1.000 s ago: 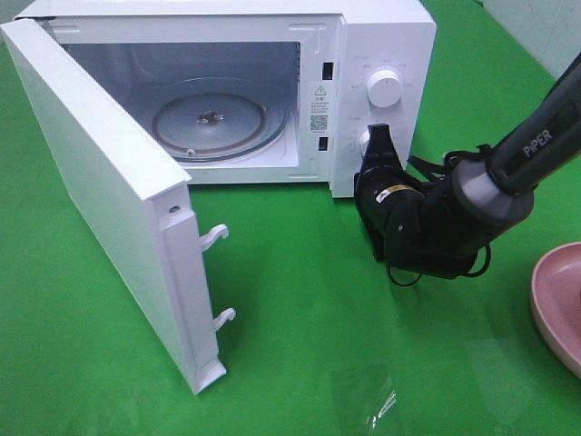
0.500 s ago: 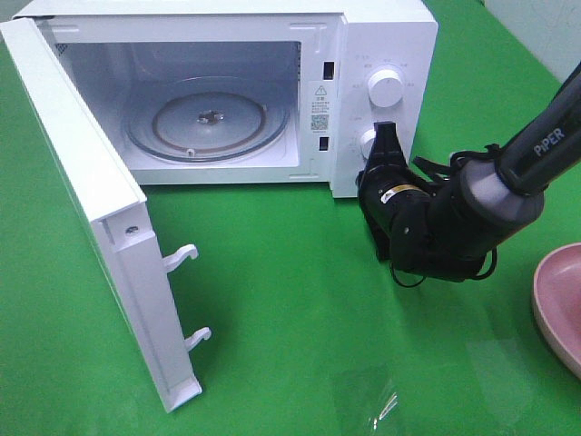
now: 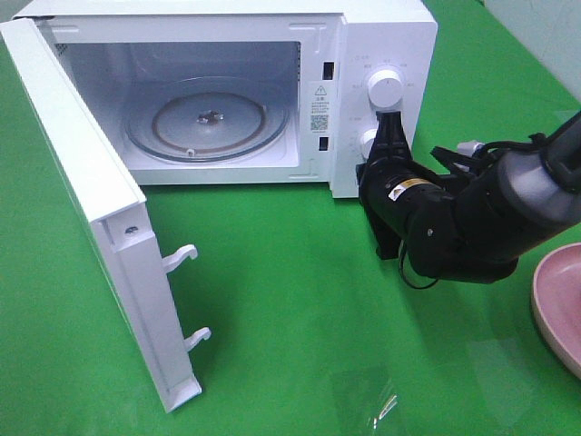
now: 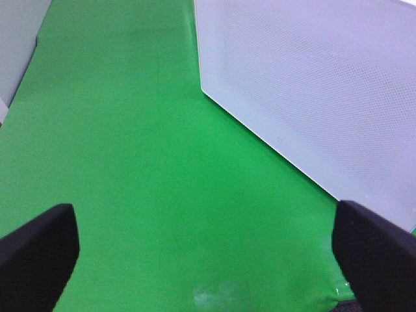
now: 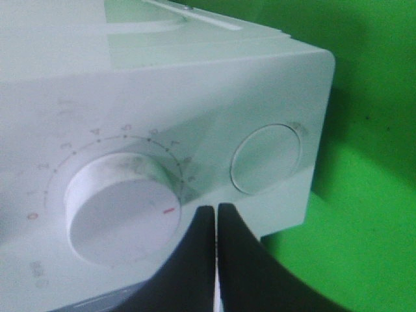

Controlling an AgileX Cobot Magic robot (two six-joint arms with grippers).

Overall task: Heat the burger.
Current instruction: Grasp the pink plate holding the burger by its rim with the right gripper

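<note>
The burger is out of view in every frame. The white microwave (image 3: 381, 36) stands with its door (image 3: 82, 200) swung wide open, and its glass turntable (image 3: 207, 118) is bare. My right gripper (image 3: 392, 123) is shut with nothing in it, its tips at the control panel between the upper knob (image 3: 385, 89) and the lower knob (image 3: 368, 143). In the right wrist view the shut fingertips (image 5: 216, 209) sit right beside a white dial (image 5: 120, 205). My left gripper (image 4: 208, 260) is open and empty over the green cloth, near the door's outer face (image 4: 312, 84).
A pink plate (image 3: 558, 304) lies at the right edge of the table, partly cut off. The open door juts toward the front left with two latch hooks (image 3: 182, 256) on its edge. Green cloth (image 3: 300, 300) covers the table.
The microwave door has swung further open to the left. My right gripper has crept slightly up the control panel, and its arm has dropped lower and turned.
</note>
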